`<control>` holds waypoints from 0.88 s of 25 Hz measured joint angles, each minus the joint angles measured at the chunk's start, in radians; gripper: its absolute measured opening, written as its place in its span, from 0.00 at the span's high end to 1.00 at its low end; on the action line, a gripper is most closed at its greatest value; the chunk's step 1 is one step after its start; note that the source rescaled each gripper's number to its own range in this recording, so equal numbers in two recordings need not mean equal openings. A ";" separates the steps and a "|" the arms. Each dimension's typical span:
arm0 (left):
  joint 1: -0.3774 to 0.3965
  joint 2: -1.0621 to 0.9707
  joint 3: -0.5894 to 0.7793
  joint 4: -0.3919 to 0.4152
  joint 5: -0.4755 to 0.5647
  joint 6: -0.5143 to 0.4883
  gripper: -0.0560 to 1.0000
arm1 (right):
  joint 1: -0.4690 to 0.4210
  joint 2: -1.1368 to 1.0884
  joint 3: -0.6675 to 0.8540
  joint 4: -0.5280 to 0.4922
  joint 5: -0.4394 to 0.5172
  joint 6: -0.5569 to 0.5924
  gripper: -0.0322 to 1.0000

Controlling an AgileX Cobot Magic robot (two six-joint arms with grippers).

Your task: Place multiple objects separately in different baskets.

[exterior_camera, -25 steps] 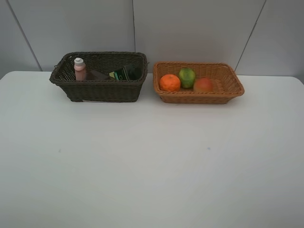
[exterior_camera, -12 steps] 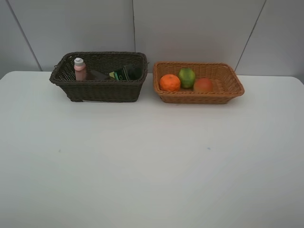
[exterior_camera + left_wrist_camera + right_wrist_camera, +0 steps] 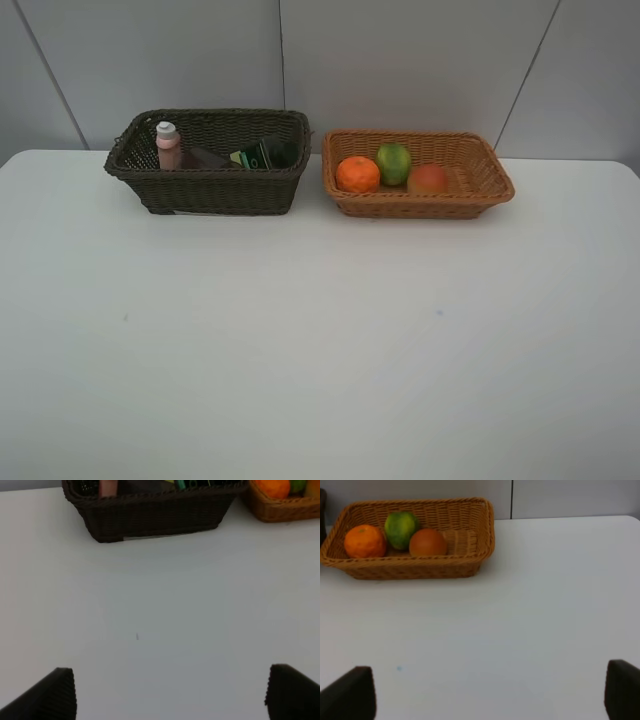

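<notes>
left gripper (image 3: 170, 692) spread wide, empty, over bare table (image 3: 320, 340) | right gripper (image 3: 490, 695) likewise | dark basket (image 3: 215, 190): pink bottle (image 3: 168, 146), green bottle (image 3: 255, 156), perhaps a cup, hard to see | tan basket (image 3: 470, 195): orange (image 3: 357, 174), green fruit (image 3: 393, 162), red-yellow fruit (image 3: 428, 179)

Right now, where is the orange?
In the exterior high view, the orange lies at the left end of the tan basket, right of centre, beside the green fruit.

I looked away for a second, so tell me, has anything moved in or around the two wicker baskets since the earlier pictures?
Nothing visibly changed. The dark brown woven basket holds the same bottles, the orange-tan wicker basket the same three fruits.
</notes>
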 joint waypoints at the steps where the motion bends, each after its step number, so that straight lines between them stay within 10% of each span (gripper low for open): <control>1: 0.000 0.000 0.000 0.000 0.000 0.000 0.02 | 0.000 0.000 0.000 0.000 0.000 0.000 0.02; 22: 0.144 0.000 0.000 0.008 0.000 0.017 0.02 | 0.000 0.000 0.000 0.000 0.000 0.000 0.02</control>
